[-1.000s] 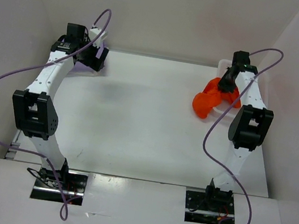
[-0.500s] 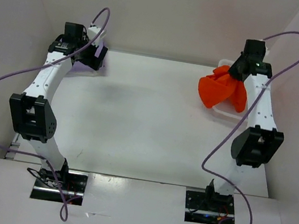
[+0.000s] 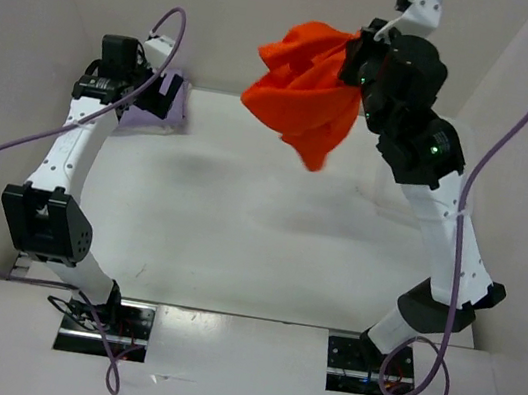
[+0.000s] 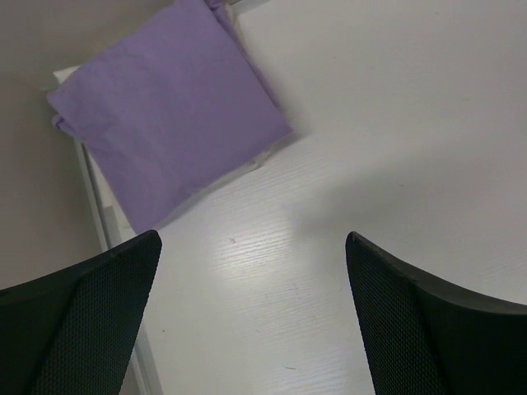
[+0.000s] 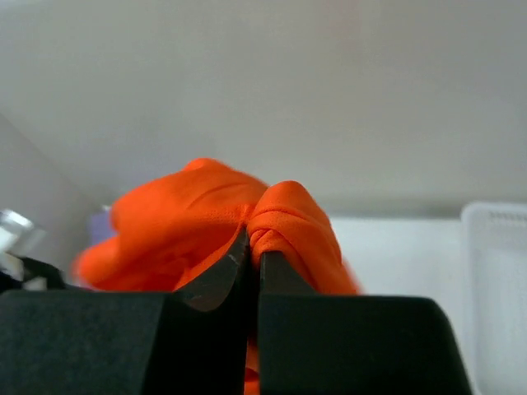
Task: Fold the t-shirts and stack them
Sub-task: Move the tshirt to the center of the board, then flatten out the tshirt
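Note:
The bright orange t-shirt [image 3: 303,98] hangs bunched in the air above the far middle of the table, pinched by my right gripper [image 3: 353,58], which is shut on a fold of it [image 5: 288,216]. A folded lavender t-shirt [image 4: 165,107] lies at the table's far left corner [image 3: 158,104], with a sliver of white cloth under its edge. My left gripper [image 4: 251,313] hovers just in front of it, wide open and empty; its fingers [image 4: 82,321] frame bare table. The left gripper [image 3: 136,85] sits above that corner in the top view.
A white mesh basket [image 5: 494,271] stands at the far right, mostly hidden behind the right arm in the top view. White walls enclose the table [image 3: 239,224] on the left, back and right.
The right arm has lifted high and swung left, carrying the orange t-shirt up out of the basket area. Its jaws stayed shut on the cloth. The left arm barely moved.

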Controlling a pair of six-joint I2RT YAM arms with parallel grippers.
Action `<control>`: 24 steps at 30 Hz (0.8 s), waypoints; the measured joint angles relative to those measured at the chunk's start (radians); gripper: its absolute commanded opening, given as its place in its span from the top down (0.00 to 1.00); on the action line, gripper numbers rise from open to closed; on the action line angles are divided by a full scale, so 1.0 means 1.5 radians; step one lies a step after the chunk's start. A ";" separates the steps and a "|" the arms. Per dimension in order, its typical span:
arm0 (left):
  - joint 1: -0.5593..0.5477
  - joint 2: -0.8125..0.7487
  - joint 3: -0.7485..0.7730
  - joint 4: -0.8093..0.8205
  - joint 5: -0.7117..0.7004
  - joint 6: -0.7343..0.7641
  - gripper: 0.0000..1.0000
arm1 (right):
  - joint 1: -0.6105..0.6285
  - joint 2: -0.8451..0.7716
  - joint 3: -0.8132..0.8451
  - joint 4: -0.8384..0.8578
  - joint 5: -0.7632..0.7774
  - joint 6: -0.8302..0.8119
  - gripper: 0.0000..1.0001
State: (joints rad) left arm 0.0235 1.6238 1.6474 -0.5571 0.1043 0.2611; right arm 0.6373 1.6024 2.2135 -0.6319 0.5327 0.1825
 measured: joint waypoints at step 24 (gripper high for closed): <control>0.075 -0.086 -0.080 -0.015 0.000 0.006 0.01 | 0.005 0.104 -0.203 -0.128 -0.108 0.022 0.19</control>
State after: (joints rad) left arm 0.1360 1.4940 1.5272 -0.5797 0.1047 0.2699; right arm 0.6445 1.7584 1.9095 -0.8242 0.3710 0.2161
